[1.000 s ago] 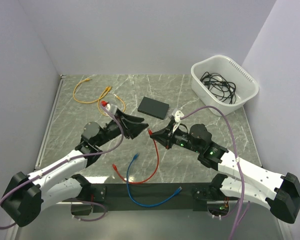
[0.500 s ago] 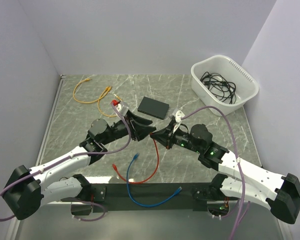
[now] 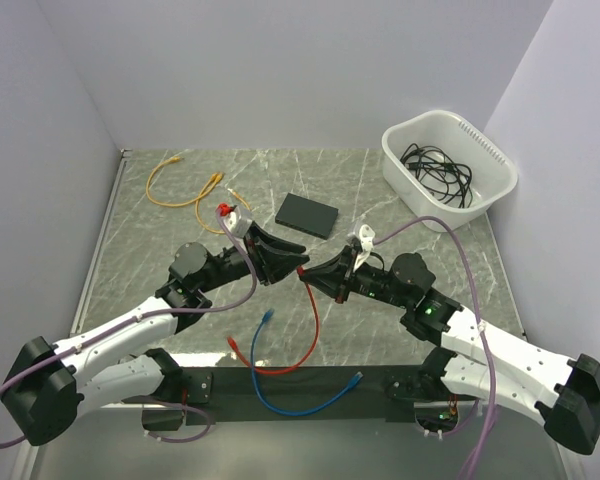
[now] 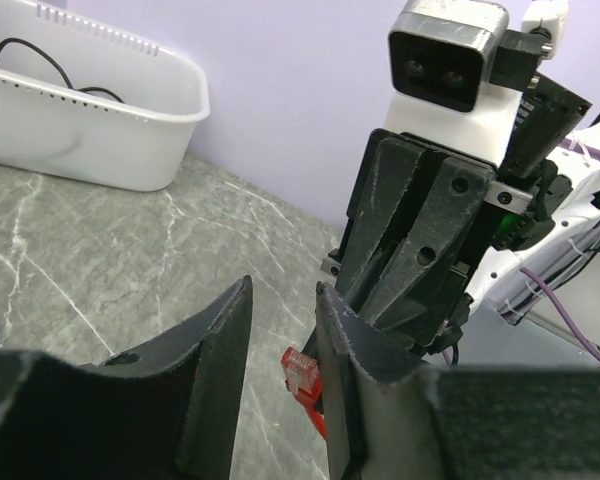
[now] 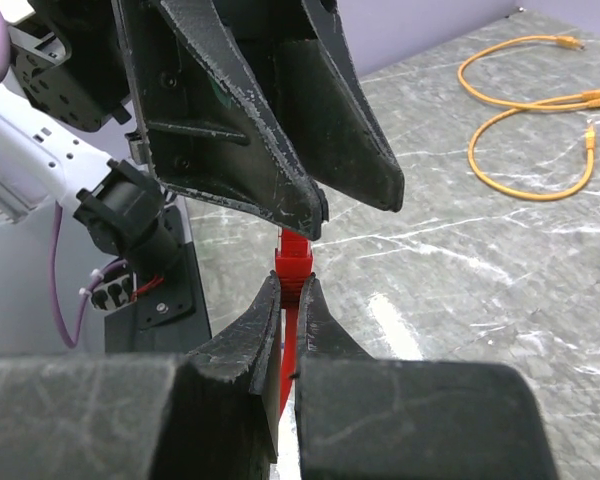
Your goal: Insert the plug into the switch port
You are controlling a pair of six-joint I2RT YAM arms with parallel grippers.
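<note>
The red plug [image 3: 302,272] is pinched at its boot by my right gripper [image 3: 316,278], which is shut on it and holds it above the table. In the right wrist view the plug [image 5: 295,262] sticks out past that gripper's tips [image 5: 291,285]. My left gripper [image 3: 288,262] faces it tip to tip, open. In the left wrist view the plug's clear tip [image 4: 301,371] is beyond and below the left fingers [image 4: 355,380], seen through the gap, close to the right-hand one and apart from the other. The switch [image 3: 307,214] lies flat on the table behind both grippers.
The red cable [image 3: 305,335] trails down from the plug towards the near edge, beside a blue cable [image 3: 280,390]. Orange cables [image 3: 185,185] lie at the back left. A white tub [image 3: 448,170] with black cables stands at the back right.
My left gripper has moved right up to the right gripper, and its jaws have narrowed, with the plug's tip still outside them. The right gripper has stayed shut on the plug and shifted slightly.
</note>
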